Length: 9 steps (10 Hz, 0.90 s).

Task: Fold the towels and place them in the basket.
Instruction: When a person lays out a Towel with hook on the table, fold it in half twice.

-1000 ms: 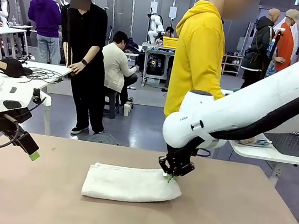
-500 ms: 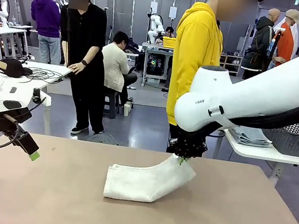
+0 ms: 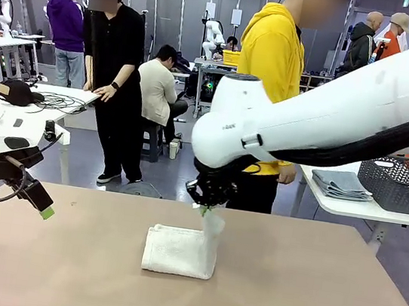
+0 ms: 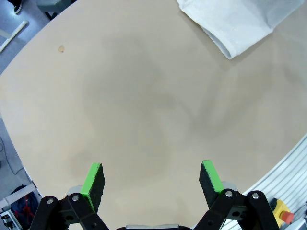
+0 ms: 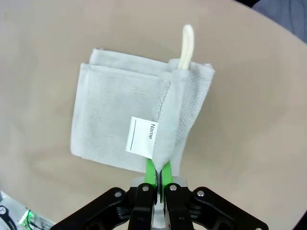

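An off-white towel (image 3: 179, 251) lies half folded in the middle of the brown table (image 3: 305, 304). My right gripper (image 3: 203, 209) is shut on the towel's right end and holds it lifted above the lower layer. In the right wrist view the pinched towel (image 5: 124, 110) shows a white name tag and a cord loop, with the right gripper (image 5: 155, 173) clamped on its edge. My left gripper (image 3: 45, 211) hovers open at the table's left edge. The left wrist view has the left gripper (image 4: 151, 179) over bare table, the towel (image 4: 240, 24) far off. The dark mesh basket (image 3: 402, 184) stands on a side table at right.
A person in a yellow hoodie (image 3: 278, 64) stands at the table's far side behind my right arm. Folded grey-blue towels (image 3: 341, 184) lie beside the basket on the white side table. Other people stand farther back.
My right gripper has carried the towel's right end up and leftward over the rest, so the long towel now lies roughly half as wide. The left arm has not moved.
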### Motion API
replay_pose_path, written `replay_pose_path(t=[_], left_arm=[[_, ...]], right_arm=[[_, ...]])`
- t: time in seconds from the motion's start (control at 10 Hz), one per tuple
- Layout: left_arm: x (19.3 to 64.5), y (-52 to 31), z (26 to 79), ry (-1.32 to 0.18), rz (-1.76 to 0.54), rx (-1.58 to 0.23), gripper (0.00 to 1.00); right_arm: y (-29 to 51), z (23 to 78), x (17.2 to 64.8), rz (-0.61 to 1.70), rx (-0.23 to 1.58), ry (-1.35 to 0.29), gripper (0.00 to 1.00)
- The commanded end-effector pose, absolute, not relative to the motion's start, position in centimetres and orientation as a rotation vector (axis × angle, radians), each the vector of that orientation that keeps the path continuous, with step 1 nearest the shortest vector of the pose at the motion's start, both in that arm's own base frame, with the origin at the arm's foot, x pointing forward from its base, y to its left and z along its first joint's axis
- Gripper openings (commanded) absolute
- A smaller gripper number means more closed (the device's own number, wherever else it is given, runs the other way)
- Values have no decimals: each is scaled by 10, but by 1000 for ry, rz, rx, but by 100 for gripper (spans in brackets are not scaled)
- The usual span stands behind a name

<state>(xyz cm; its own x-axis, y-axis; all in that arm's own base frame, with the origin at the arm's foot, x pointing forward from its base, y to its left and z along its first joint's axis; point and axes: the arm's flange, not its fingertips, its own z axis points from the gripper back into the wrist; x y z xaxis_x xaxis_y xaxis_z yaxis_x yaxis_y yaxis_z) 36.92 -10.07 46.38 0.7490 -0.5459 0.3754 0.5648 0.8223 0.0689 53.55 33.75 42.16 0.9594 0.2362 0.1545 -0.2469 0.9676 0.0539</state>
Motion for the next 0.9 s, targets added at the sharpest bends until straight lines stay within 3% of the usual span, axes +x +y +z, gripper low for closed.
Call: replay_pose_path(t=[0.0,0.7,0.8], left_arm=[[370,-102,464,-395,-602,-39,100],[370,-102,464,-395,-602,-39,100],[370,-102,464,-395,-602,-39,100]], right_arm=[[359,412,558,246,87,-107,0],[395,358,563,306,209,22,0],[397,355,562,315,211,37,18]])
